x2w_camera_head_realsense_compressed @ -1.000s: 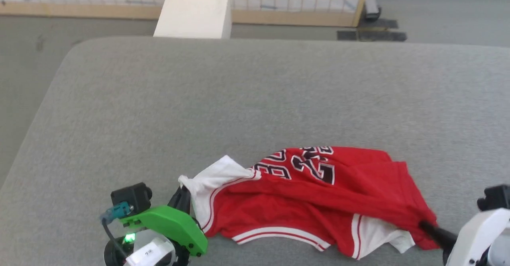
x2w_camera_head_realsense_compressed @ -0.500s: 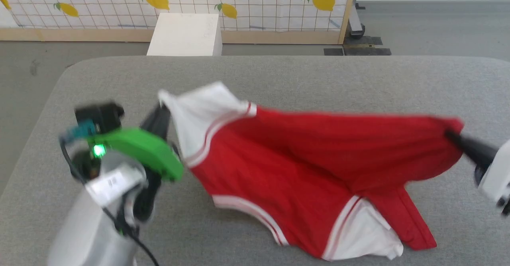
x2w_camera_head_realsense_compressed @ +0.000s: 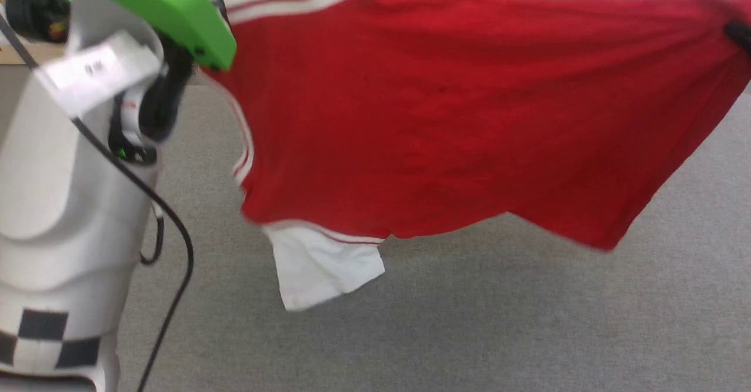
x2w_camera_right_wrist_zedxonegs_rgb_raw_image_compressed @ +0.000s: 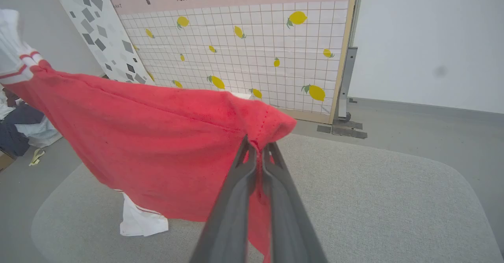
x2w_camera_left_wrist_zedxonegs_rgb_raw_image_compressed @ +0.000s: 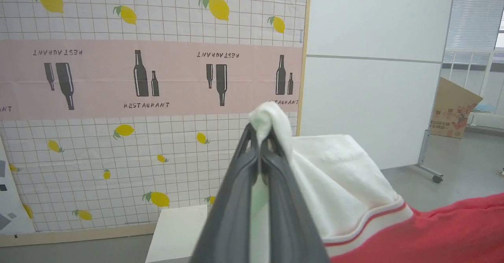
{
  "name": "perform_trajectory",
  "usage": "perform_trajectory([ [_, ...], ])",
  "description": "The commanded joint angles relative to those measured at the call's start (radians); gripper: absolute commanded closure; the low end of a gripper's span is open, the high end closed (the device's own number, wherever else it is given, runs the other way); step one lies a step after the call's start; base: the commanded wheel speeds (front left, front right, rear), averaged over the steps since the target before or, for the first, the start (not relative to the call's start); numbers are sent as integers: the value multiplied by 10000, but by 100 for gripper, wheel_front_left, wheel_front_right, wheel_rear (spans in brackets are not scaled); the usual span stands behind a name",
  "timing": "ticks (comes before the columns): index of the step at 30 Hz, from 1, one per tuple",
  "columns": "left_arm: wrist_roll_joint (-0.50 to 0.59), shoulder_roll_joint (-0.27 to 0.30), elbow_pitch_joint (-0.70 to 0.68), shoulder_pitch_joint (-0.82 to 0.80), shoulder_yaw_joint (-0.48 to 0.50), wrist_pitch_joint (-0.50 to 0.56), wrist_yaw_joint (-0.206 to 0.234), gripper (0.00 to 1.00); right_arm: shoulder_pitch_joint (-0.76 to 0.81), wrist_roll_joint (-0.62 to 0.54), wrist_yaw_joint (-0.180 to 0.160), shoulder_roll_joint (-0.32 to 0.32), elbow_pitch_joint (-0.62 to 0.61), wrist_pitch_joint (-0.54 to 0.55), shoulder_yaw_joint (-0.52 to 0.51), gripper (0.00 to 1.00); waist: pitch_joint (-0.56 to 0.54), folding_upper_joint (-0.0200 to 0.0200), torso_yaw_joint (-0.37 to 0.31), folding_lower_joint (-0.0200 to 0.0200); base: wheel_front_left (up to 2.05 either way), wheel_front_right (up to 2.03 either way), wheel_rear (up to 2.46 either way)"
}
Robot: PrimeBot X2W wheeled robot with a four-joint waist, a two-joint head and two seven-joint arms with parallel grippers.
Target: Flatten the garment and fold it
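The garment [x2w_camera_head_realsense_compressed: 446,116], a red shirt with white sleeves and striped trim, hangs stretched in the air between my two grippers, well above the grey padded table [x2w_camera_head_realsense_compressed: 469,321]. My left gripper [x2w_camera_left_wrist_zedxonegs_rgb_raw_image_compressed: 259,139] is shut on the white sleeve [x2w_camera_left_wrist_zedxonegs_rgb_raw_image_compressed: 334,176] at the garment's left end. At the opposite end my right gripper [x2w_camera_right_wrist_zedxonegs_rgb_raw_image_compressed: 256,147] is shut on a red corner of the garment [x2w_camera_right_wrist_zedxonegs_rgb_raw_image_compressed: 157,145]. A second white sleeve [x2w_camera_head_realsense_compressed: 322,266] dangles from the lower edge, and the chest print is hidden.
My left forearm [x2w_camera_head_realsense_compressed: 64,204] with its green wrist cover [x2w_camera_head_realsense_compressed: 158,10] and a black cable rises at the left of the head view. A lemon-patterned partition [x2w_camera_left_wrist_zedxonegs_rgb_raw_image_compressed: 118,117] and a white box [x2w_camera_left_wrist_zedxonegs_rgb_raw_image_compressed: 177,231] stand beyond the table. The floor [x2w_camera_right_wrist_zedxonegs_rgb_raw_image_compressed: 413,121] lies to the right.
Both grippers have lifted the garment off the table and pulled it taut; it went from lying crumpled to hanging spread in the air. The head camera has also shifted.
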Motion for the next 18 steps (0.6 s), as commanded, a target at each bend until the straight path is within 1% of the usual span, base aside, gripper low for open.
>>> perform_trajectory([
  [1, 49, 48, 153, -304, 16, 18, -79, 100, -213, 40, -15, -4, 78, 44, -12, 100, 20, -1, -3, 1, 0, 0, 0],
  [5, 143, 85, 848, -1171, 17, 117, -139, 100, -782, -11, -15, 108, 302, 191, -136, 100, 245, -1, -21, 1, 0, 0, 0],
  [9, 323, 106, 1506, -1940, -62, 236, -130, 100, -1253, -212, -15, 178, 500, 404, -239, 100, 786, -1, 18, 1, 0, 0, 0],
  [11, 448, 104, 1818, -2395, -115, 291, -105, 100, -1636, -373, -15, 253, 586, 424, -276, 100, 1215, -1, 9, 1, 0, 0, 0],
  [15, 751, 79, 2501, -3474, -172, 360, 55, 100, -2686, -958, -15, 451, 811, 130, -222, 100, 2244, -1, -33, 1, 0, 0, 0],
  [18, 1178, 113, 3040, -4484, -182, 219, 341, 100, -3797, -1535, -15, 689, 1233, -276, -132, 100, 3166, -1, -133, 1, 0, 0, 0],
])
